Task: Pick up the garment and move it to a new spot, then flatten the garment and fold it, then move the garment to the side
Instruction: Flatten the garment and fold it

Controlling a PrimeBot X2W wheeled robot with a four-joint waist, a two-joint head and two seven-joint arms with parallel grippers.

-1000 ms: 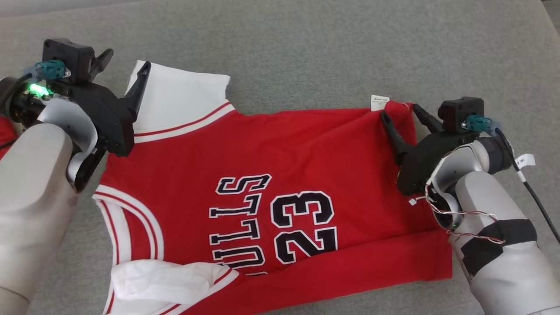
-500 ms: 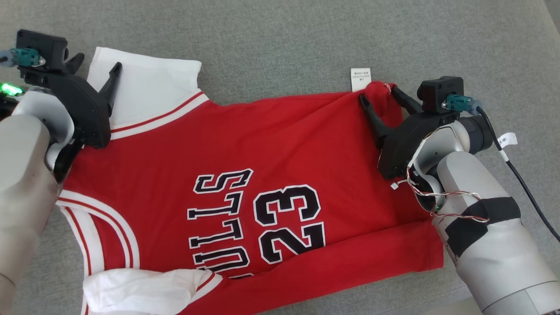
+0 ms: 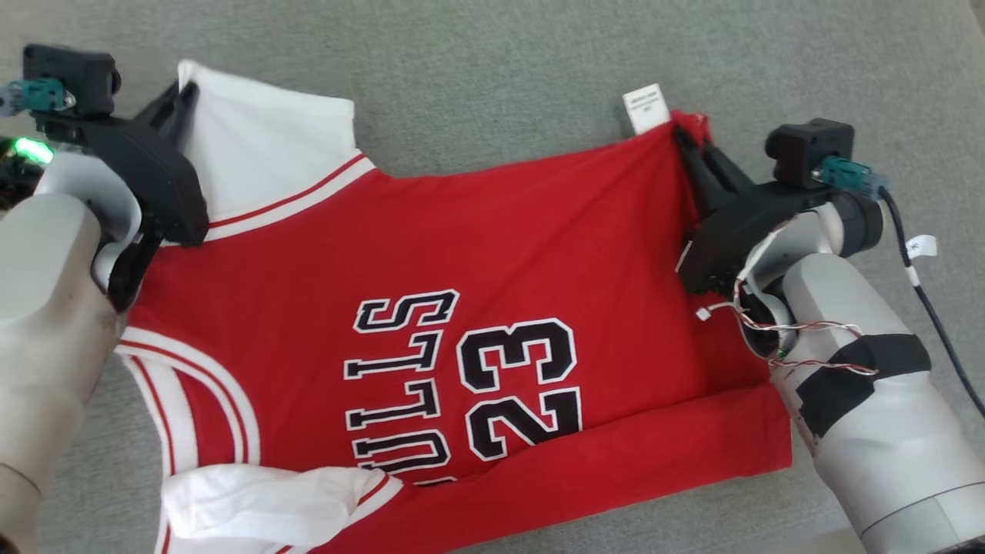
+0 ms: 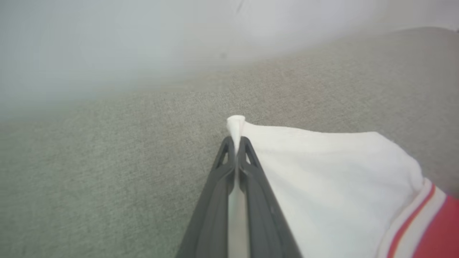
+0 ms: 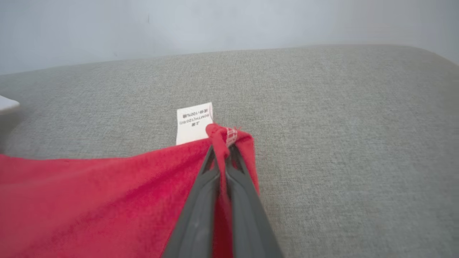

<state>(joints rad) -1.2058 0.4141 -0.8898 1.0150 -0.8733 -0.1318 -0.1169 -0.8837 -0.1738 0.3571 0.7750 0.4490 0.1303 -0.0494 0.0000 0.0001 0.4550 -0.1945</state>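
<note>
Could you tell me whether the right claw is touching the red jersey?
Touching. The right wrist view shows the right claw shut on a corner of the jersey, cloth pinched between its fingers.

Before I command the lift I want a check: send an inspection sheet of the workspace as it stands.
Surface: grey fabric surface.
Job's things: red jersey spread face up, near edge folded over; white care label at its far right corner.
Clutter: nothing seen.
Grippers: left gripper jaws shut on the white sleeve corner; right gripper jaws shut on the red hem corner.
Cables: black cable and thin wires along right arm.
Surroundings: pale wall.
</note>
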